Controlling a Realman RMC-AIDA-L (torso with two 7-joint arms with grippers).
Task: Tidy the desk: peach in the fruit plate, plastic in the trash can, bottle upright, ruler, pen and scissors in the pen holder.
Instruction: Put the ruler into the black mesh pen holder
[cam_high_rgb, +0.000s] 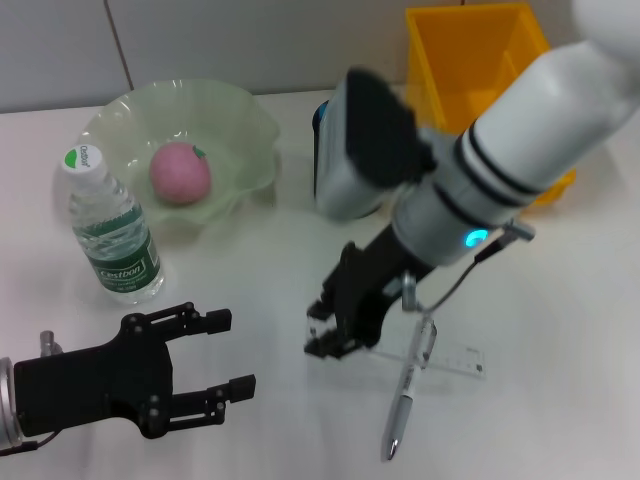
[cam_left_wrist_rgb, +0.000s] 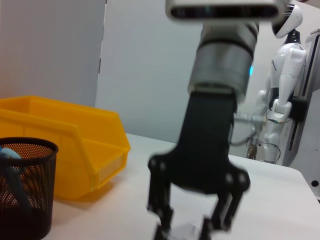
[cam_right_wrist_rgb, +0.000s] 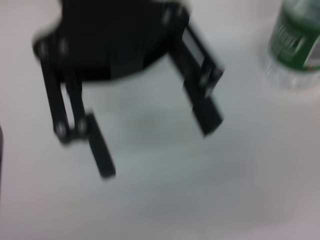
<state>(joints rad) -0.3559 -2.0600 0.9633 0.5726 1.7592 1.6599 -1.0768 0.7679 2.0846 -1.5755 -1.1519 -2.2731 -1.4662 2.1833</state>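
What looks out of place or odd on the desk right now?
One item lies loose on the white desk: a silver pen, instead of standing in the black mesh pen holder. The right gripper holds the clear plastic ruler by its end. Nothing is spilled or damaged.

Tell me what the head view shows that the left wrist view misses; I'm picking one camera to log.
Only the head view shows the peach in the fruit plate, the upright bottle, the pen, the ruler and the open left gripper. Only the left wrist view shows the mesh pen holder plainly, and a white humanoid in the background. Both share the right gripper low over the table and the yellow bin.
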